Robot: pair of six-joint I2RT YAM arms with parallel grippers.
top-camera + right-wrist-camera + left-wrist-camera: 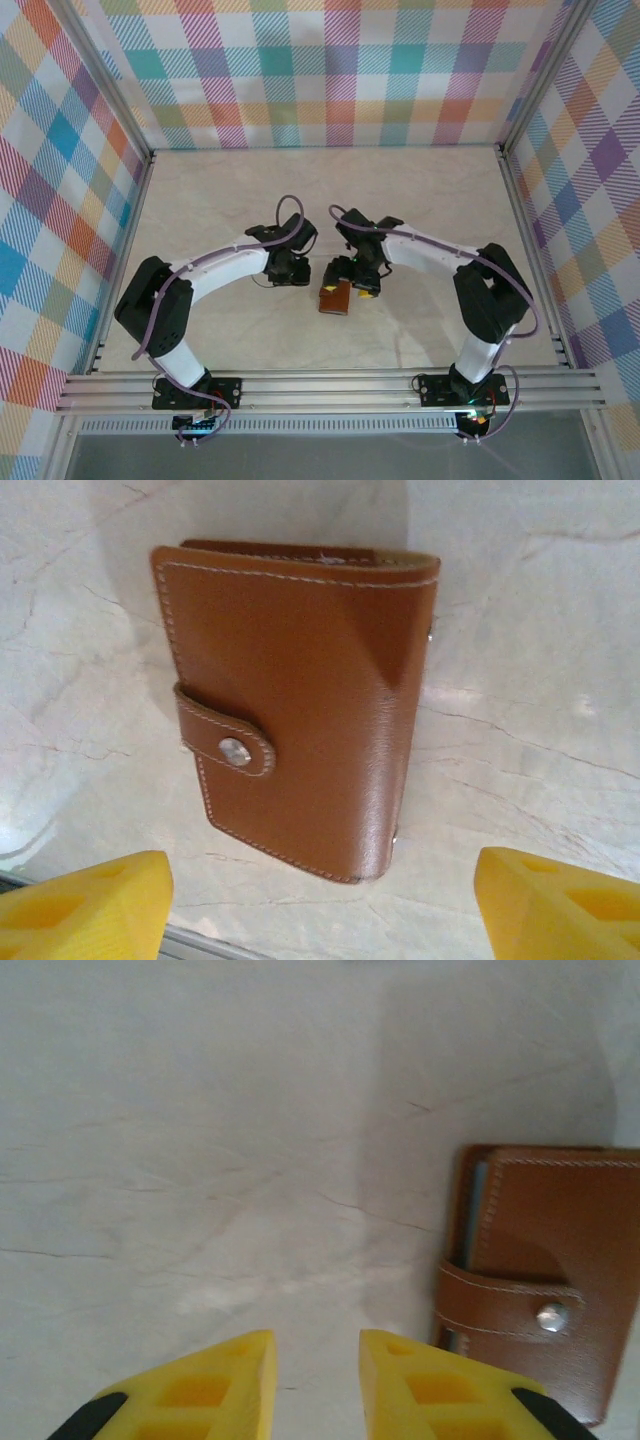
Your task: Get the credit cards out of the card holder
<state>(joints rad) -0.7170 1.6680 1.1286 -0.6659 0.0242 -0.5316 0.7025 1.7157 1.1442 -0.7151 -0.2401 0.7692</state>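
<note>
Brown card holder (300, 700) is lying snapped shut on the table (200, 1110). Right gripper (320, 905) is hovering above it, fingers spread wide — left gripper (317, 1385) just beside, fingers narrowly parted. Pulling the snap tab (232, 750) without pinning risks dragging the whole holder.

noted smooth brown leather on the card holder (300, 700), soft sheen, pale thread stitching along the edges and the snap tab (205, 720). recorded a shiny metal stud (234, 751) on that tab. logged a pale marble-look table top (200, 1140), smooth, low gloss, fine dark veins. found matt yellow moulded plastic on the left gripper (317, 1345) fingers (210, 1390) and the right gripper (320, 880) fingers (85, 900). observed matt, cloth-like checked covering on the walls (320, 70), and bare silver metal on the frame rails (330, 385).
</note>
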